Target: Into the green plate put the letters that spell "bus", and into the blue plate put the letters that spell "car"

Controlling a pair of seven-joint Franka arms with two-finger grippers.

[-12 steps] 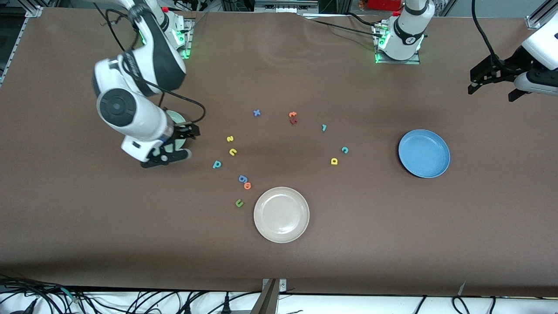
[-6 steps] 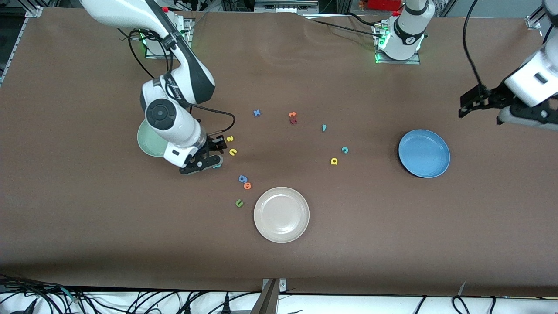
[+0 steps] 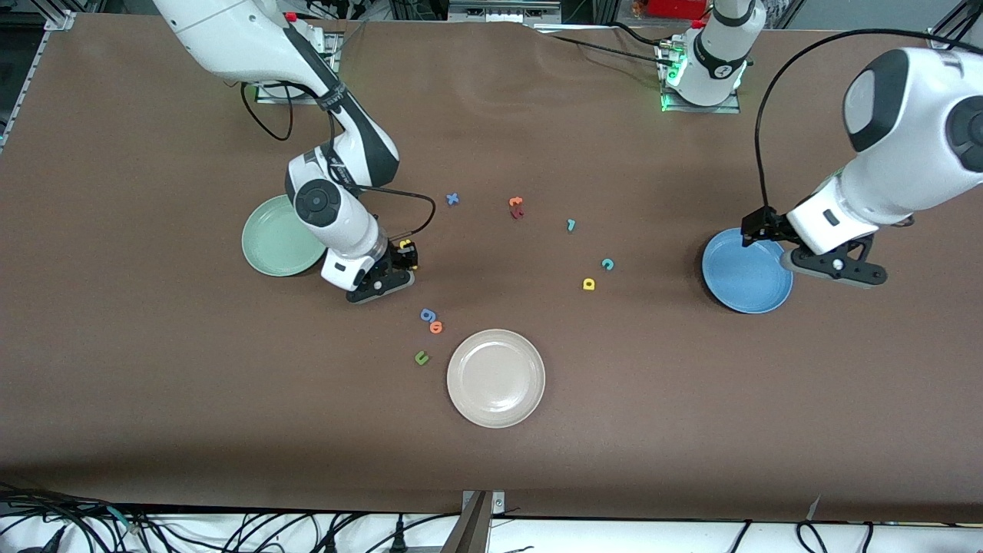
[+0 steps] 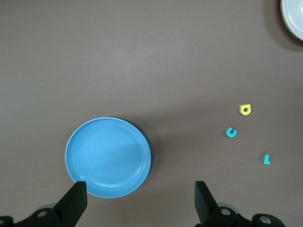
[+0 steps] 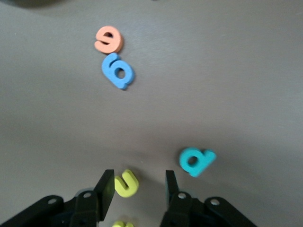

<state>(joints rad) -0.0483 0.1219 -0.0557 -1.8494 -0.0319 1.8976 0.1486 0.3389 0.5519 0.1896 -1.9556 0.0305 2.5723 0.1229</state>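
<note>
Looking at this one, we'd say it's the very start of the "bus" half. The right end effector [image 5: 139,176] is down low on the table [image 3: 153,384], right over the yellow u [image 5: 125,183]. Its fingers [image 5: 106,189] sit one on each side of the letter, and there's a visible gap on at least one side. So we'd call it unclenched and gripping nothing yet, just lined up to pinch.

The teal b [image 5: 195,161] lies just beside it and the yellow s [image 5: 122,223] peeks in at the wrist view's edge. Our guess is the u got picked first because it has bare table on both sides for the fingers. The blue g [image 5: 117,71] and an orange letter [image 5: 109,39] are near but well out of the way.

The green plate [image 3: 280,246] sits empty just beside that arm, toward the right arm's end of the table, so it's a short carry.

Meanwhile the left end effector [image 4: 139,203] hangs over the rim of the blue plate [image 4: 108,156], spread wide and empty. The plate is empty too, toward the left arm's end of the table. The teal c [image 4: 231,132], yellow a [image 4: 245,109] and teal r [image 4: 266,159] lie loose on the table between that plate and the table's middle. We figure that arm is just scouting its half of the job.

The beige plate [image 3: 495,378] sits nearer the front edge and isn't involved.
</note>
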